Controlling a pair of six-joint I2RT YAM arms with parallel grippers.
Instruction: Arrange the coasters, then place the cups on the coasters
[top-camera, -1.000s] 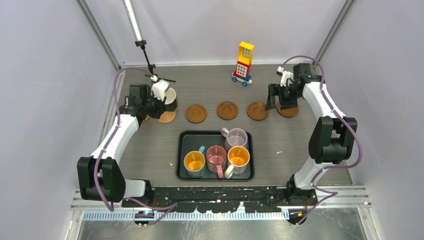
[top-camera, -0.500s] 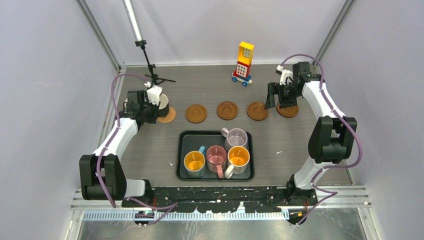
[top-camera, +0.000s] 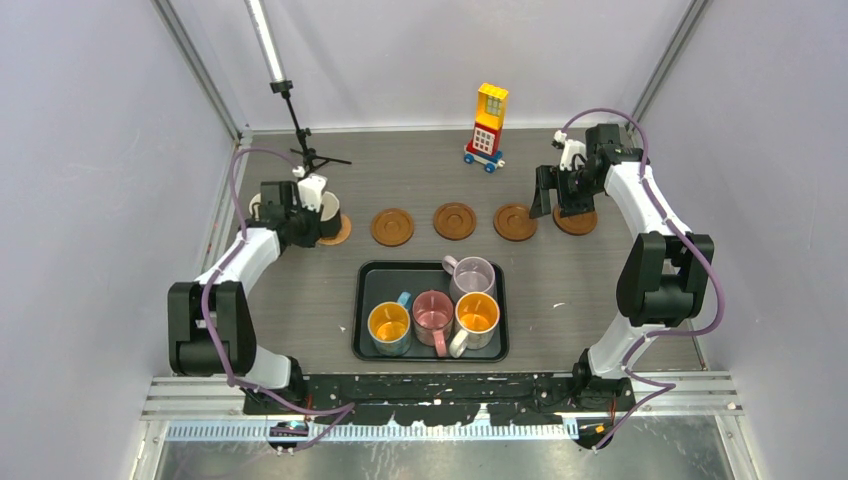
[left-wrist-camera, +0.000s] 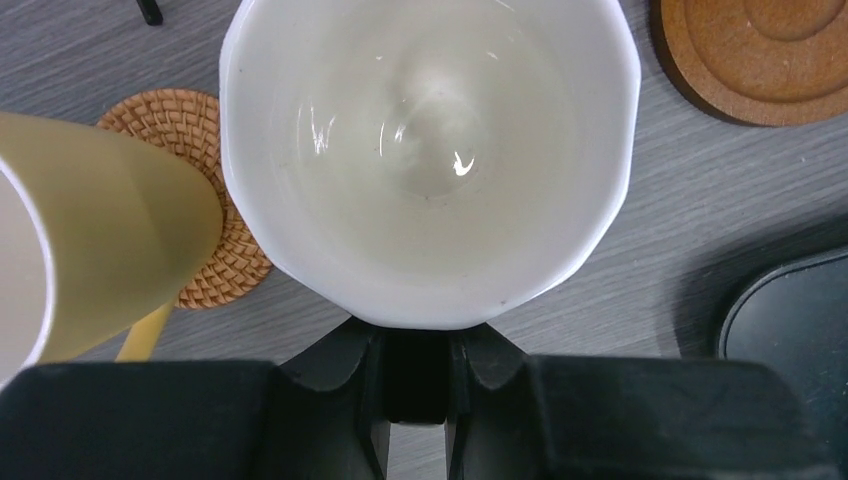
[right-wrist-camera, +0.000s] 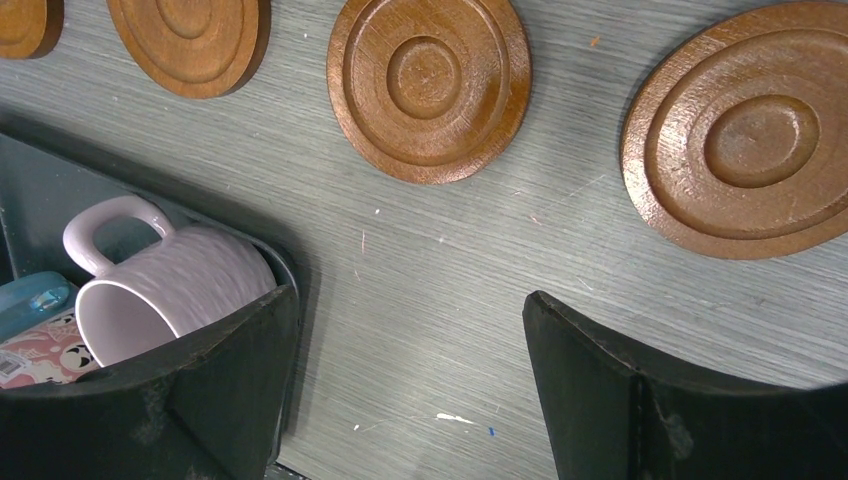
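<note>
Left claw (left-wrist-camera: 418, 345): narrow, pinched on the dark handle of a glossy ceramic cup (left-wrist-camera: 430, 150), white inside and black outside, toward the bench's far-left corner.
Held cup: upright, mouth up, over a tan round coaster (top-camera: 341, 234) at the left end of the row; contact between them cannot be told.
Pale cream mug (left-wrist-camera: 95, 240): just beside the held cup, on a woven round tan coaster (left-wrist-camera: 205, 215).
Right claw (right-wrist-camera: 410, 310): wide, holding nothing, near the bench's right edge, by the rightmost brown grooved wooden coaster (right-wrist-camera: 750, 130).
Coaster row: three more brown wooden coasters (top-camera: 455, 220) lie apart in a line across the bench, between the two claws.
Black rectangular tray (top-camera: 400, 278): toward the bench's near edge, midway, carrying a lilac mug (top-camera: 472, 272), a pink mug (top-camera: 433, 312), a blue mug with orange inside (top-camera: 390, 325) and a whitish mug with orange inside (top-camera: 477, 315).
</note>
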